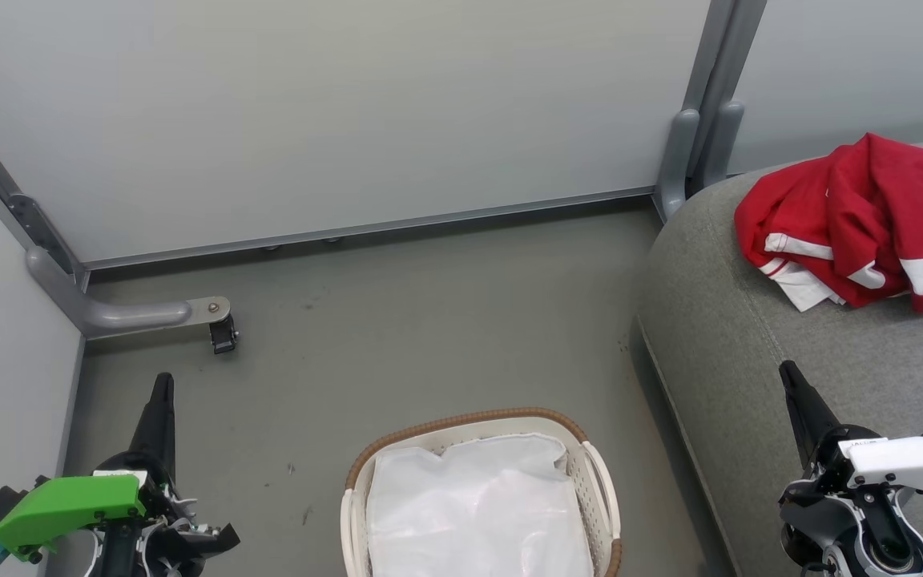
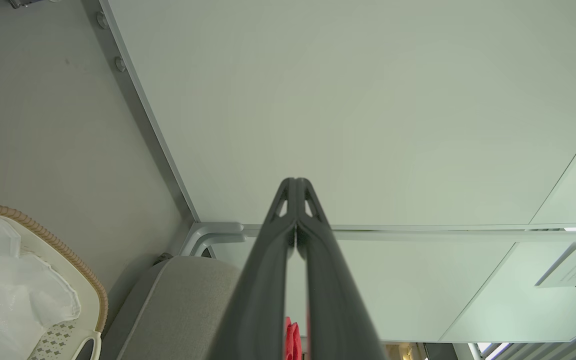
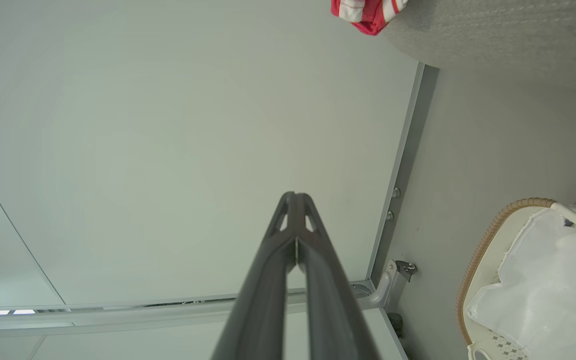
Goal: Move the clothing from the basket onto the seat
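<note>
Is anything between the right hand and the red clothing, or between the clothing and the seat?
Nothing visible does. The red clothing already lies on the seat, with bare grey upholstery between it and the right hand, which is shut and empty. The basket holds just its liner.

Basket bottom centre on floor; seat right; clothing on seat, upper right.
</note>
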{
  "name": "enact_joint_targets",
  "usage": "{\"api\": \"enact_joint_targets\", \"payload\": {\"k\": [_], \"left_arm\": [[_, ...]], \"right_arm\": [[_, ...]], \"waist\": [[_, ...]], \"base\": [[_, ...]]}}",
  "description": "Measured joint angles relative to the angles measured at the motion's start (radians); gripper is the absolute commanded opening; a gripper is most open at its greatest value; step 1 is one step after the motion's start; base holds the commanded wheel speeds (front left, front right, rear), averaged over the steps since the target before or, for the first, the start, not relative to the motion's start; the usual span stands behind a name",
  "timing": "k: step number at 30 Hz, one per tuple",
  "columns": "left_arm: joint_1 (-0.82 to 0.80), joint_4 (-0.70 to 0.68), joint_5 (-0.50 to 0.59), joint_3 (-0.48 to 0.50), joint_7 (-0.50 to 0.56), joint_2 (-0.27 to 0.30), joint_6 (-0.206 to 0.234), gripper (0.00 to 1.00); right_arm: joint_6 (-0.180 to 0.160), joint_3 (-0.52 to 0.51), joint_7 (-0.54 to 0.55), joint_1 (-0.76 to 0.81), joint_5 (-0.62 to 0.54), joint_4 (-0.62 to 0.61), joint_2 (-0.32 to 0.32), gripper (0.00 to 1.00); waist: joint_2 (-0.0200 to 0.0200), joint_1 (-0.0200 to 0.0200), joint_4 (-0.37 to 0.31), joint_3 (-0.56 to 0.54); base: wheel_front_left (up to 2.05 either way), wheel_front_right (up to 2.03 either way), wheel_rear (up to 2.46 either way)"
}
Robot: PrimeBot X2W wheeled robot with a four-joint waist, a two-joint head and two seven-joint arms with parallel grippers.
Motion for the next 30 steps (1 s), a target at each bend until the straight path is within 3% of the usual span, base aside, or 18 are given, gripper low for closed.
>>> {"api": "enact_joint_targets", "payload": {"k": [30], "left_arm": [[0.000,0.000,0.000,0.000,0.000,0.000,0.000,0.00]], "right_arm": [[0.000,0.000,0.000,0.000,0.000,0.000,0.000,0.00]], "waist": [[0.0000,0.0000,0.000,0.000]], "base": [[0.00,0.00,0.00]]}}
